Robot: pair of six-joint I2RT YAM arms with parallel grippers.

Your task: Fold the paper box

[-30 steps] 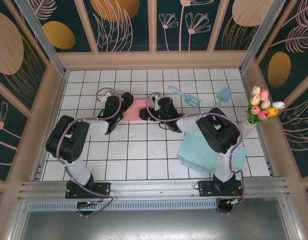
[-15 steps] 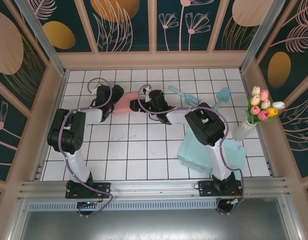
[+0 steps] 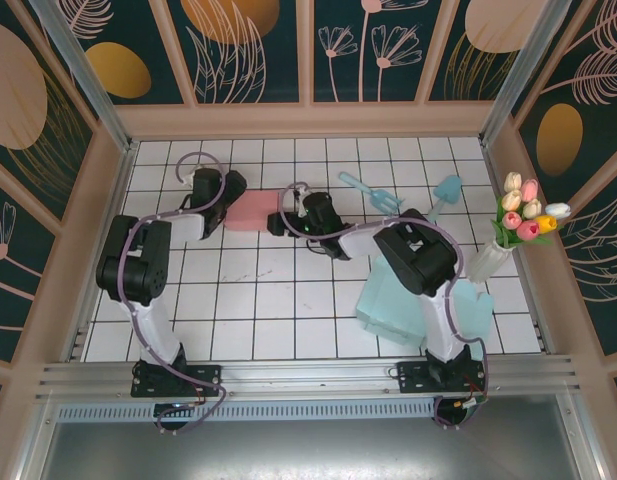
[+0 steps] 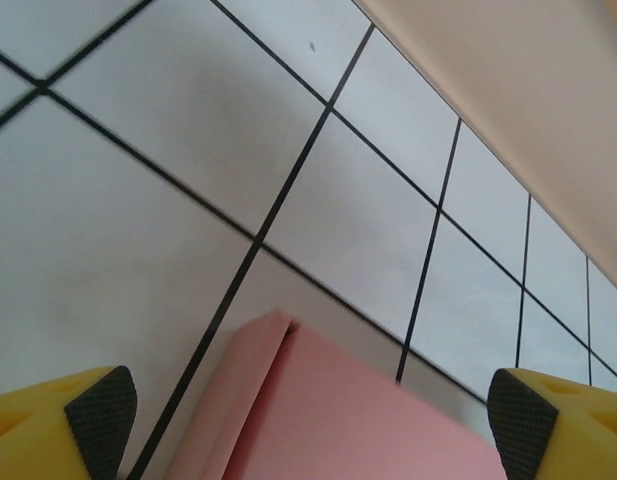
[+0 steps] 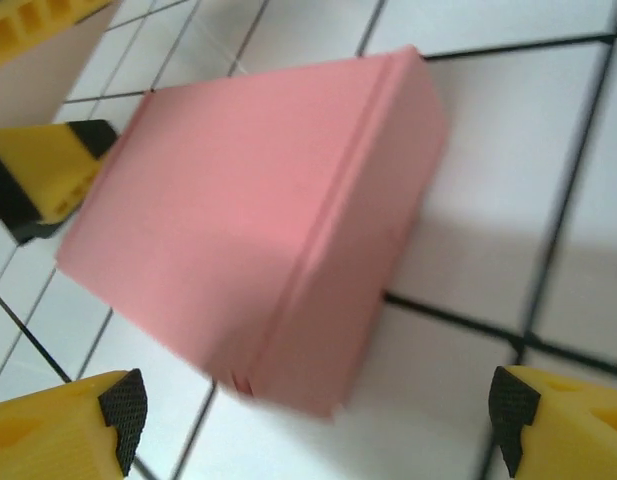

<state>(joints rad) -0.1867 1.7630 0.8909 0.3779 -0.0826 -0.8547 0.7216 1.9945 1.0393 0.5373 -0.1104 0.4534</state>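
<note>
Pink paper box [image 3: 252, 208], a closed rectangular carton, lies flat on the white tiled table [image 3: 288, 310] toward 10 o'clock from the table's middle in the overhead view. The left gripper [image 3: 226, 200] sits just beside the box at its 9 o'clock end, and the right gripper [image 3: 285, 217] just beside its 3 o'clock end, so the box is between the two.

From the left wrist, one corner of the box [image 4: 378, 420] shows low in the frame with a folded edge along its 9 o'clock side. The left gripper [image 4: 308, 425] is spread wide, its yellow, black-padded fingertips [image 4: 98, 418] standing off the carton on either side and pinching nothing.

From the right wrist, the box [image 5: 258, 210] rests with a crease running along its top near one long edge. The right gripper [image 5: 316, 415] is likewise released, its fingertips [image 5: 116, 408] far apart and the carton ahead of them, untouched. A finger of the left gripper [image 5: 48, 180] appears at the carton's 9 o'clock end, close to it; whether it touches is unclear.

A pale teal folded paper box [image 3: 388, 305] lies near 4 o'clock beside the right arm. A glass vase of tulips [image 3: 520, 215] stands at the table's 3 o'clock edge, and a small blue plastic shovel [image 3: 373, 192] lies toward 1 o'clock.
</note>
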